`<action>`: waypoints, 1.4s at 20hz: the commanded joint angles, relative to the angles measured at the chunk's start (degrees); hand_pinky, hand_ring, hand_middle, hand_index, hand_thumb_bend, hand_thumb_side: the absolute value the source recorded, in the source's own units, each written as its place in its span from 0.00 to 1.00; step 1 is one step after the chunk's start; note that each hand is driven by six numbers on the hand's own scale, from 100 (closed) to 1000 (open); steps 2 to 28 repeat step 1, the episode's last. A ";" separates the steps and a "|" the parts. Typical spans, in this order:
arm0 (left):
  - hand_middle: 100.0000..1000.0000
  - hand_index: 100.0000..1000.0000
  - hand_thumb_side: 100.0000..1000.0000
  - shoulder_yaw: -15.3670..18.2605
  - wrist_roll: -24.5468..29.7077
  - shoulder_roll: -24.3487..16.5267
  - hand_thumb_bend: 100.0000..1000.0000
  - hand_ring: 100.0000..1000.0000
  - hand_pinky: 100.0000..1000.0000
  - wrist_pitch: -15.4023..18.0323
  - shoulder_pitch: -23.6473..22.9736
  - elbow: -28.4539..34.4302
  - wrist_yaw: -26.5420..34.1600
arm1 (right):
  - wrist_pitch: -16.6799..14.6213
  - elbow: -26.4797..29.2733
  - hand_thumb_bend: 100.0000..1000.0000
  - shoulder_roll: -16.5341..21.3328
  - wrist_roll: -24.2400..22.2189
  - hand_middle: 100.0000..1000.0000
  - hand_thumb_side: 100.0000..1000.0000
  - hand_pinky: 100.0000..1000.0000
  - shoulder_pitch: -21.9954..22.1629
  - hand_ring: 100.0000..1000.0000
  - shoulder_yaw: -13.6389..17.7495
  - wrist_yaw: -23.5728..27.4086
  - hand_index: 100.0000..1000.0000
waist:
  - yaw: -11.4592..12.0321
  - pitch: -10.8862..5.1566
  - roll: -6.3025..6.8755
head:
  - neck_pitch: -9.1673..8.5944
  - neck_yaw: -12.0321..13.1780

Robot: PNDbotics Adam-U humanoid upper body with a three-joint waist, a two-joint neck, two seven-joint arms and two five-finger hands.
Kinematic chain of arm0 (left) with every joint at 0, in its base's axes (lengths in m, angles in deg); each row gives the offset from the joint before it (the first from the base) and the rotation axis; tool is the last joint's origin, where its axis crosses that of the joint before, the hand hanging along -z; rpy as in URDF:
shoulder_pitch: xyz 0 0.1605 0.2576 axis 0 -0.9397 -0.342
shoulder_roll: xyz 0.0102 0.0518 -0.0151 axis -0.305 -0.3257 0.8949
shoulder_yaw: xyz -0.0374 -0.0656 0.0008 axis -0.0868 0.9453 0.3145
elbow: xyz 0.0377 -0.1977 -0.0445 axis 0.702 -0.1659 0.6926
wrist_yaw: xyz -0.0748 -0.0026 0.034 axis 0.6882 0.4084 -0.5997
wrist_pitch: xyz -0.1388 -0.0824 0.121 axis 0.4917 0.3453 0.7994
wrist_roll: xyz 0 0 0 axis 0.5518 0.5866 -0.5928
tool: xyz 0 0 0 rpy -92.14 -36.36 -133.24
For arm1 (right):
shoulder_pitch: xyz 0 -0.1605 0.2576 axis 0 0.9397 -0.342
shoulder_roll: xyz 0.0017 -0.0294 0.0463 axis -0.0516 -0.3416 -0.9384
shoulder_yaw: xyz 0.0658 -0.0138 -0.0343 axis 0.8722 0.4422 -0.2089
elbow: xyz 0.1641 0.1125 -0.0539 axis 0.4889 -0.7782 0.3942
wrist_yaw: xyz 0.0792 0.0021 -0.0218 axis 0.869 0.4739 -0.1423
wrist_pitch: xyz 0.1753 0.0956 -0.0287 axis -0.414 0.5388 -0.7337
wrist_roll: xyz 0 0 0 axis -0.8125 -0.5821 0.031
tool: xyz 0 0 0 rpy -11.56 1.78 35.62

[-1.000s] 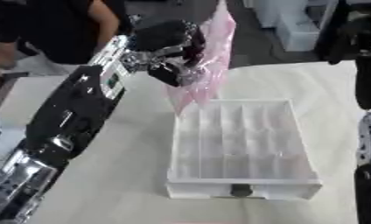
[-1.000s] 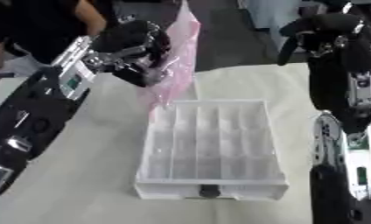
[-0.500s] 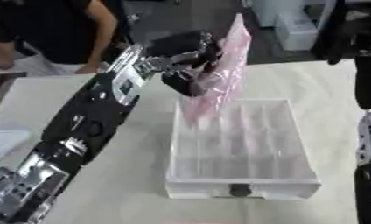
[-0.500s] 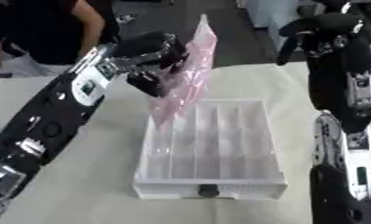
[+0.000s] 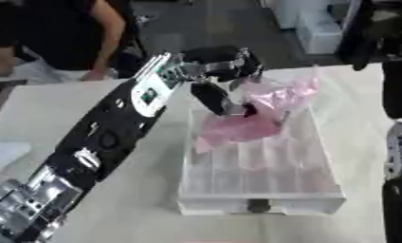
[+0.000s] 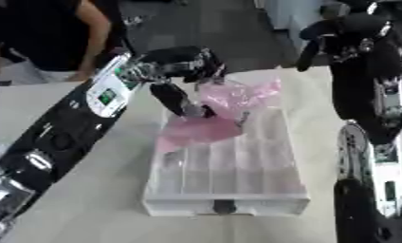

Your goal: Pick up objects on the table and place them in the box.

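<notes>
Left hand point(image 5: 219, 83) over far end of clear compartmented box point(image 5: 262, 190), fingers opening, letting go of crumpled pink plastic bag point(image 5: 254, 116). Bag lying across box's far compartments, partly draped over far rim. Right hand point(image 6: 345, 35) raised at upper right, well apart from box, fingers curled, holding nothing. White table point(image 5: 146, 218) beneath.

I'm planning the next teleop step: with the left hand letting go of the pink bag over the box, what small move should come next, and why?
Probably finish opening the left hand and let go. The pink bag already lies crumpled across the far compartments of the clear box, with the fingers parting at its upper part. The right hand is raised at the side, away from it.
</notes>
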 commanded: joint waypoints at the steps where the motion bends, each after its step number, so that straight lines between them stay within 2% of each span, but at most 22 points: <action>1: 0.52 0.58 0.68 0.09 10.82 -1.05 0.27 0.45 0.09 4.70 1.64 0.28 1.53 | 0.17 1.36 0.00 0.02 0.03 0.82 0.70 0.31 -1.06 0.61 -0.11 -0.21 0.72 | -0.04 -0.61 -0.06 | -0.19 0.12; 28: 0.52 0.58 0.68 0.09 10.82 -1.05 0.27 0.45 0.09 4.70 1.64 0.28 1.53 | 0.17 1.36 0.00 0.02 0.03 0.82 0.70 0.31 -1.06 0.61 -0.11 -0.21 0.72 | -0.04 -0.61 -0.06 | -0.19 0.12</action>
